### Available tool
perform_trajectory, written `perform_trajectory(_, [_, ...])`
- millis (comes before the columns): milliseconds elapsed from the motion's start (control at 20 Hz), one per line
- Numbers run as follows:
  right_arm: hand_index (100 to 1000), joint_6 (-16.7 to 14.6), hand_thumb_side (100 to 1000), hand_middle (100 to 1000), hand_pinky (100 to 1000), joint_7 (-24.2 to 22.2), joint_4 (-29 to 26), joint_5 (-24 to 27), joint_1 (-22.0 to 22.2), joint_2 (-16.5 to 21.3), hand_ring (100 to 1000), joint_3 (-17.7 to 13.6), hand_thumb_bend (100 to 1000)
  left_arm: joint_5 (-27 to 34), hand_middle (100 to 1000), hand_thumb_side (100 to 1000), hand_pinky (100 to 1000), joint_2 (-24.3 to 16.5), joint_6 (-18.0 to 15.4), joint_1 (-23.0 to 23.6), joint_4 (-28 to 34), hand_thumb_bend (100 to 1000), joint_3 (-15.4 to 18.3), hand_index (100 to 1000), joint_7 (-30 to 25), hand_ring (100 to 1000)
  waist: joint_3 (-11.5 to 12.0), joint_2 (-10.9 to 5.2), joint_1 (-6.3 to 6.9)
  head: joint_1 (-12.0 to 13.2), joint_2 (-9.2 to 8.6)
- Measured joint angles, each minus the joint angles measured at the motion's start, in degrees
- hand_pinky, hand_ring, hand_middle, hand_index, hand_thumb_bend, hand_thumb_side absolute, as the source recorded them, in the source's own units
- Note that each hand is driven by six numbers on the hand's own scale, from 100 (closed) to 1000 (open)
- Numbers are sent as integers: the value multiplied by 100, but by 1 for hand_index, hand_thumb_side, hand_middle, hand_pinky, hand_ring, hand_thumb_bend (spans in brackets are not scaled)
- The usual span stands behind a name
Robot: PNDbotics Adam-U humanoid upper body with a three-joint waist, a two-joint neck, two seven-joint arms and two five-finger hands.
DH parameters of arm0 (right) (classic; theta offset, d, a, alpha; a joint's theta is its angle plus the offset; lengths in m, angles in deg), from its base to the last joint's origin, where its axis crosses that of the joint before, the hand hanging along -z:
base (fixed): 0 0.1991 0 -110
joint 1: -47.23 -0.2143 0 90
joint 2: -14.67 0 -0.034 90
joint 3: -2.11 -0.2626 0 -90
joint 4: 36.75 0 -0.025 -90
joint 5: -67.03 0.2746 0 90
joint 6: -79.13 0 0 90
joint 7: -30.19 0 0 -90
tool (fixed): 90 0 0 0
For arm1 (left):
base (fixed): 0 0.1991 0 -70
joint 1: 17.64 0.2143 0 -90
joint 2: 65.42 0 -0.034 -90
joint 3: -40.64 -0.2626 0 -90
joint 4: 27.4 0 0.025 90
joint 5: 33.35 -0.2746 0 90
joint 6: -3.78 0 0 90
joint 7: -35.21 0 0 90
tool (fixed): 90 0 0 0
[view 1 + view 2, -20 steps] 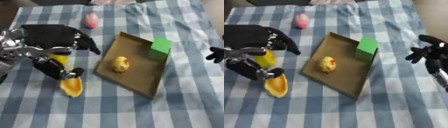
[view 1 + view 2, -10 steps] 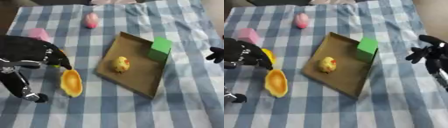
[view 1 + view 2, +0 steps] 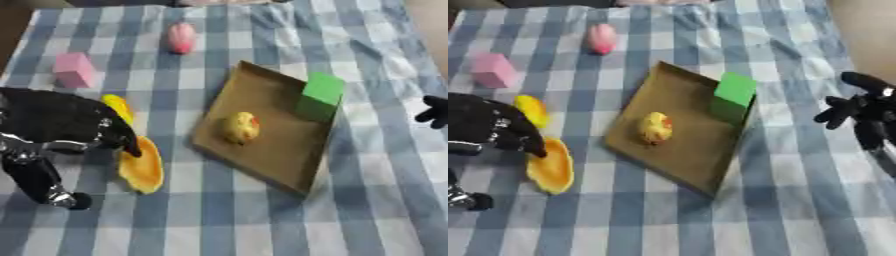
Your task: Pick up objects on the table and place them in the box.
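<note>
A flat cardboard box (image 3: 271,150) lies askew mid-table, holding a green block (image 3: 320,95) and a yellow duck (image 3: 240,127). Left of it on the checked cloth lie an orange curved piece (image 3: 143,166), a yellow piece (image 3: 118,107), a pink block (image 3: 74,70) and, farther back, a pink rounded object (image 3: 181,37). My left hand (image 3: 57,122) hovers low at the left edge, open, one fingertip at the orange piece's upper rim, its thumb (image 3: 39,180) pointing to the near side. My right hand (image 3: 866,106) is open at the right edge, away from the box.
The blue and white checked cloth (image 3: 219,220) covers the table. Bare cloth stretches along the near side and between the box and my right hand. The table's far edge runs just behind the pink rounded object.
My left hand has drawn back to the left and toward the near edge, uncovering the pink block and the yellow piece. The orange piece and the right hand stay where they were.
</note>
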Motion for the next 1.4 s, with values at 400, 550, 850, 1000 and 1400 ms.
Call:
perform_trajectory(400, [972,16,491,556,985,-3,0,-10,0,-8,722,-1,100,71,804,415,899,-1,125,51,0,462,-13,916,-126,877,-3,1,1,24,0])
perform_trajectory(550, [970,21,490,555,985,-6,0,-10,0,-17,722,-1,100,60,793,329,887,-1,105,49,0,427,-7,916,-104,862,2,1,-3,24,-1])
perform_trajectory(850, [971,27,489,555,985,-14,0,-19,10,-51,722,-1,100,-102,792,197,893,154,-41,-152,1,485,197,912,614,861,30,1,-54,14,-7])
perform_trajectory(1000, [971,27,487,555,986,-17,0,-23,10,-51,722,-1,100,-286,798,195,895,247,-88,-248,1,488,294,915,950,864,42,1,-51,5,-9])
perform_trajectory(1400, [972,46,493,555,987,-58,0,-25,8,-59,723,0,100,-517,828,271,898,519,114,-418,4,455,167,937,830,874,7,1,-55,9,-13])
